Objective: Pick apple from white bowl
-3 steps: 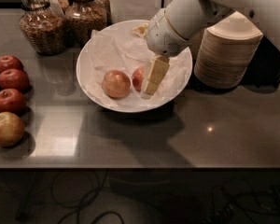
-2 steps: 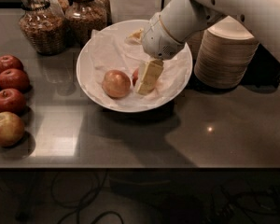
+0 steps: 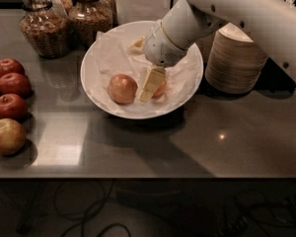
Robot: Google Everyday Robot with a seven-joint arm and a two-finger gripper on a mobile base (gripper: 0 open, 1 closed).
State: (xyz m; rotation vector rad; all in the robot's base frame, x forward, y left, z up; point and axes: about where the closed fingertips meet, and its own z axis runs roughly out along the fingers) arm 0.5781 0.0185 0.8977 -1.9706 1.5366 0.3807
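The white bowl (image 3: pixel 190 85) sits at the middle back of the grey table and is lined with crumpled white paper. The yellowish-orange apple (image 3: pixel 122 88) lies in its left-front part. A smaller pinker-red apple (image 3: pixel 161 91) lies just to its right, mostly covered by my gripper. My gripper (image 3: pixel 150 84) reaches down into the bowl from the upper right. Its pale yellow tip is between the two apples, over the pinker one and right beside the yellowish-orange apple.
Several dark red apples (image 3: pixel 12 84) and one paler apple (image 3: pixel 6 136) lie at the table's left edge. Two glass jars (image 3: pixel 39 26) stand at the back left. A stack of beige disposable bowls (image 3: pixel 235 58) stands right of the white bowl. The table's front edge (image 3: pixel 148 176) runs below.
My gripper has moved a little to the left inside the bowl, closer to the yellowish-orange apple. The apples have not moved.
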